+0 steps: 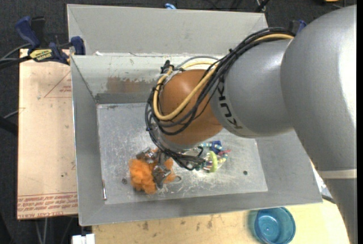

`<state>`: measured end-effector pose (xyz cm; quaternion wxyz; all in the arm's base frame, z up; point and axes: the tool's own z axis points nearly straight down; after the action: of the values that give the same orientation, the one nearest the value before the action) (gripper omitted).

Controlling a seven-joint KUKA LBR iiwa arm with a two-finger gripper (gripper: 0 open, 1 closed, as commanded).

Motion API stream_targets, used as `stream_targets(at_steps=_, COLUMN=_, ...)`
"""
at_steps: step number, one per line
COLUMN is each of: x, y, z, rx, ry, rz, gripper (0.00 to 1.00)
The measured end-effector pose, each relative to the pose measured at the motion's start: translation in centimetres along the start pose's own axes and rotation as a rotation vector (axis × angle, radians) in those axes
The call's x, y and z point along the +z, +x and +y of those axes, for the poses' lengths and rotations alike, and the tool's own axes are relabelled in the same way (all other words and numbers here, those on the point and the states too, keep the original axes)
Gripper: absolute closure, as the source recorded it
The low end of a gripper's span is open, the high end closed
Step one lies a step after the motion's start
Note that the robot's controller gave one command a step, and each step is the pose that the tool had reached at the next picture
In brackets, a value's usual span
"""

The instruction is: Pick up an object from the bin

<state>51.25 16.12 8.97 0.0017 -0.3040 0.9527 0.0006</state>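
Note:
An orange fuzzy lump [140,175] lies near the bin's front left. My gripper [161,169] is low in the bin, right against the lump's right side, mostly hidden under the arm's orange cover. A small bunch of mixed-coloured bits [215,159], green, blue and pink, lies just to the right of the gripper on the bin floor.
The arm and its orange cover with cables hang over the middle of the bin and hide the floor beneath. The bin's sloped walls rise at the left and back. A small dark speck [245,172] lies on the floor at the right.

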Motion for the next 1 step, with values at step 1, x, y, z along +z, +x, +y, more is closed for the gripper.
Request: stream_targets(at_steps=1, x=-0.15, y=0.01, z=0.01, rx=0.000, ry=0.000, rz=0.001, gripper=1.00)
